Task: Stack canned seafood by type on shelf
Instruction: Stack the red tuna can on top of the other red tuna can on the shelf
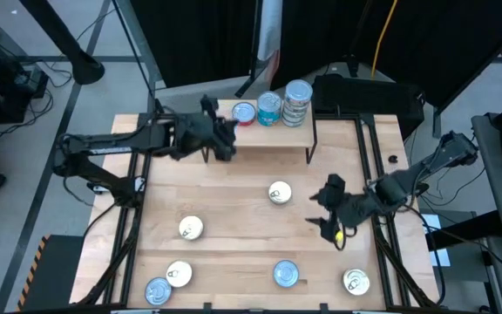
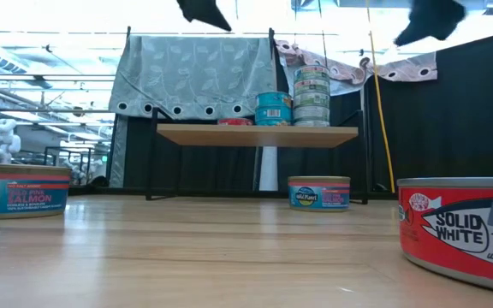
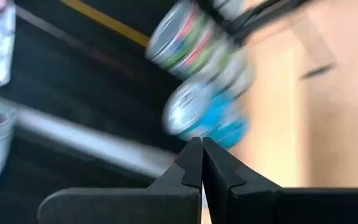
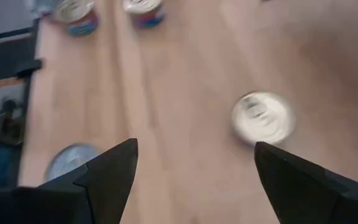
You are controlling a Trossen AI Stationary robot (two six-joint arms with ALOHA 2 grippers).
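The shelf stands at the table's far edge. It carries a single red-sided tin, a short blue stack and a taller stack. My left gripper hangs shut above the shelf's left end and holds nothing; its wrist view shows the shut fingertips before the blurred stacks. My right gripper hangs open above the table's right half, near a cream-lidded tin, which also shows in its wrist view. Several more tins rest flat on the table.
Loose tins lie at the left middle, near left, near middle and near right. In the low view a red-sided tin stands close at the right. Bare wood lies between shelf and tins.
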